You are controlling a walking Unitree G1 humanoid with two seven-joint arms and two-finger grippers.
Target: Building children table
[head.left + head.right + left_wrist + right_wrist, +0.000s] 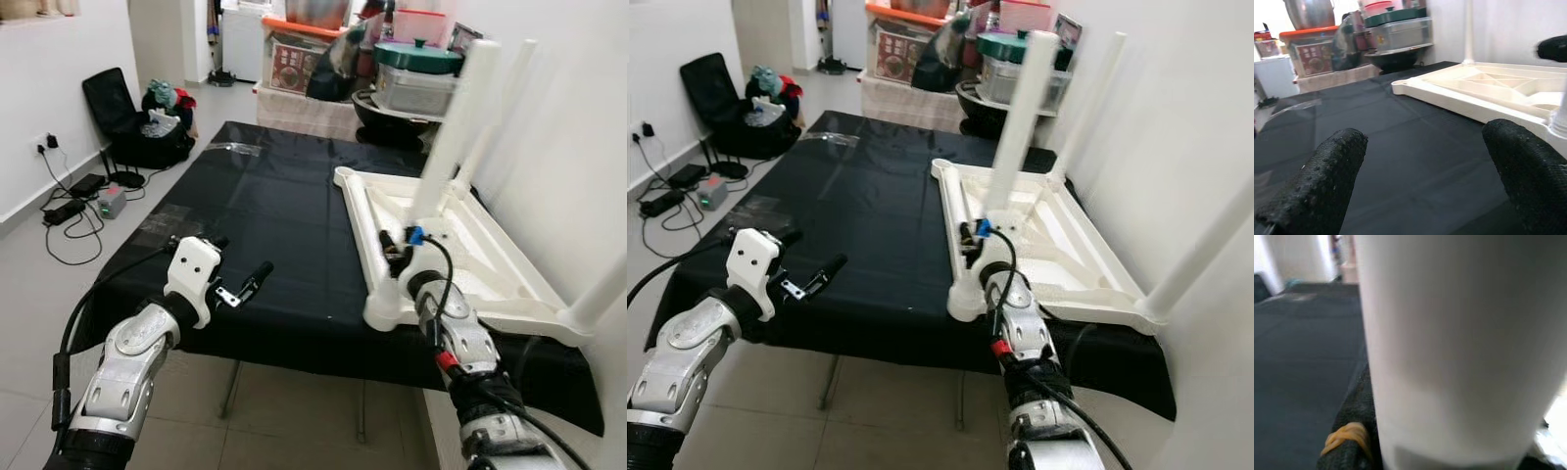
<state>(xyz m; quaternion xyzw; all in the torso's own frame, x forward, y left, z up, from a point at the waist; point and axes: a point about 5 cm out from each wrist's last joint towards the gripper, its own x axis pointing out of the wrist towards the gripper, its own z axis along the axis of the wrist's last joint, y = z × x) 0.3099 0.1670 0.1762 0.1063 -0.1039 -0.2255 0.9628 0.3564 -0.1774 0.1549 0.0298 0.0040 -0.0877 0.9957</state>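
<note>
Nearest us, at seven o'clock, our left gripper [235, 279] hovers with fingers spread over the black tablecloth [265, 206]. At five o'clock our right gripper [397, 250] clasps a white leg [446, 137] standing on the upturned white children's table [490, 259] (two more legs stand behind).

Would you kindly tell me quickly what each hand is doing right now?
Left hand: open, holding nothing, over the black table.
Right hand: closed around a white leg of the upturned tabletop.
</note>
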